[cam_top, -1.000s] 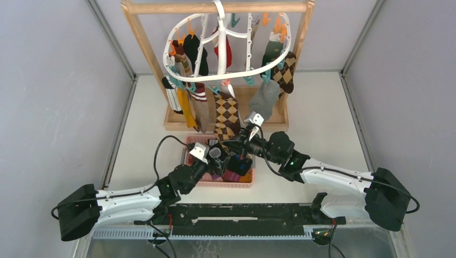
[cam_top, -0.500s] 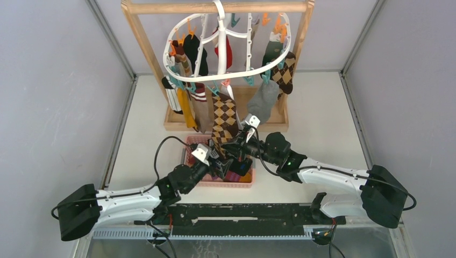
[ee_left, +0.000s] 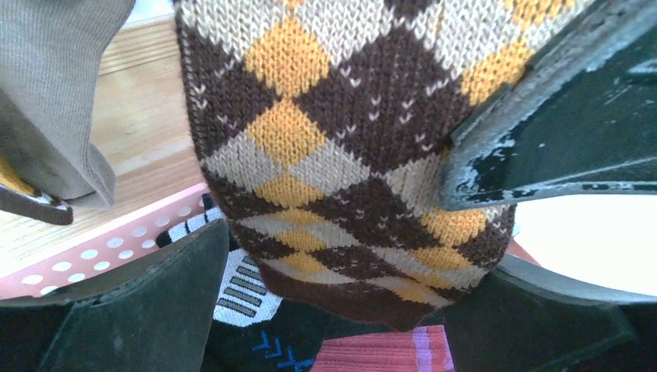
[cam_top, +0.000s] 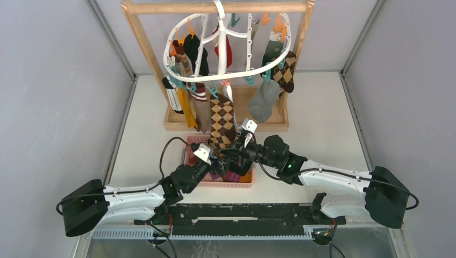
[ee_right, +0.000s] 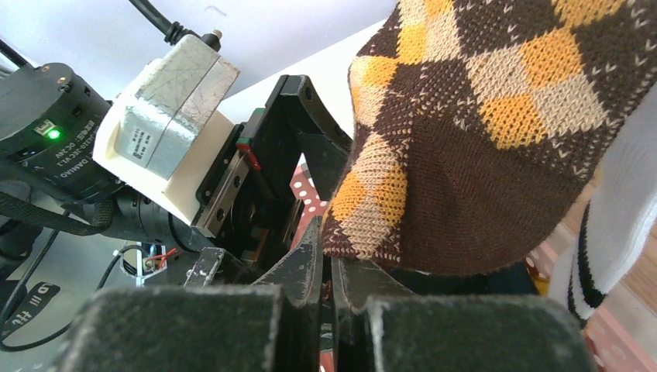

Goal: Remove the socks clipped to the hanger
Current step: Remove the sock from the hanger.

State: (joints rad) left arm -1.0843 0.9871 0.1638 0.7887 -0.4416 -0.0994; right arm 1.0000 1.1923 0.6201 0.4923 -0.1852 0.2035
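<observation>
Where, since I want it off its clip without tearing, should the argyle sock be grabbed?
Take the argyle sock at its loose toe end, coming from the near side, low. It hangs flat and straight from its clip, toe just above the pink basket, so a downward pull probably frees it. The right gripper pinches that lower edge.

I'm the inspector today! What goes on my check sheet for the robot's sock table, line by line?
Surface: white table, with a wooden stand at its back.
Job's things: white hanger hangs on the stand with many socks clipped on; the argyle sock hangs down to the pink basket.
Clutter: the basket holds loose socks; nothing else seen.
Tools: right tool shut on the argyle sock's toe; left tool open, one finger on each side of that toe.
Cables: black cable loops above the left arm.
Surroundings: grey walls on both sides.
</observation>
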